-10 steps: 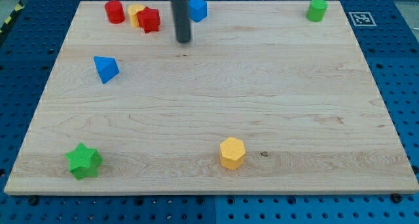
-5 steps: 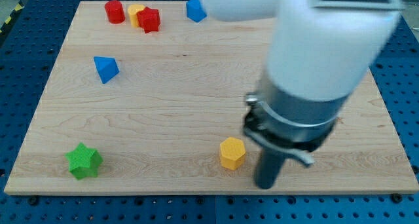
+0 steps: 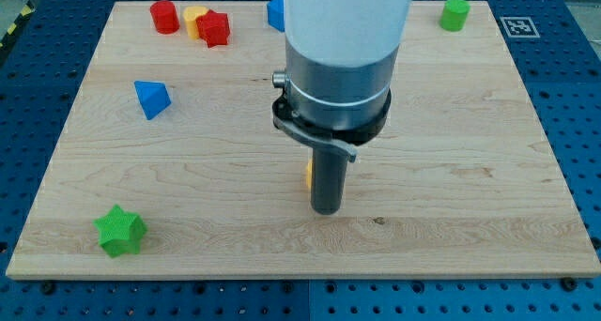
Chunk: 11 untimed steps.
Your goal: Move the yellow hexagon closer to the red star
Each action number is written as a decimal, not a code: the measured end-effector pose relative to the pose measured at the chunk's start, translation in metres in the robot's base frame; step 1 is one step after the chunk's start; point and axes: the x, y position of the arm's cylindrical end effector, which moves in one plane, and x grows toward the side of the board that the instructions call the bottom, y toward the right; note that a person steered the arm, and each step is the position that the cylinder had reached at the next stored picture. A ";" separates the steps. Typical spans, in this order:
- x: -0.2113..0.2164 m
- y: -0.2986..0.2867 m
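The yellow hexagon point(image 3: 308, 175) is almost wholly hidden behind my rod; only a thin yellow sliver shows at the rod's left edge, near the board's middle. My tip point(image 3: 326, 209) rests on the board just to the right of and below that sliver, touching or nearly touching the block. The red star point(image 3: 213, 28) lies at the view's top left, next to a small yellow block point(image 3: 193, 20) and a red cylinder point(image 3: 164, 16). The arm's white and grey body covers the board's upper middle.
A blue triangular block point(image 3: 151, 99) lies at the left. A green star point(image 3: 120, 232) sits at the bottom left. A blue block point(image 3: 275, 12) shows partly behind the arm at the top. A green cylinder point(image 3: 455, 13) stands at the top right. The wooden board point(image 3: 470, 199) is ringed by blue pegboard.
My tip went from the top middle to the bottom right of the yellow hexagon, then left and up. The hexagon has moved up from near the bottom edge toward the middle.
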 end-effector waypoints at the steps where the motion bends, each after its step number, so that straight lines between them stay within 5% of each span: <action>1: -0.034 0.000; 5: -0.161 0.016; 8: -0.190 0.051; 11: -0.197 -0.024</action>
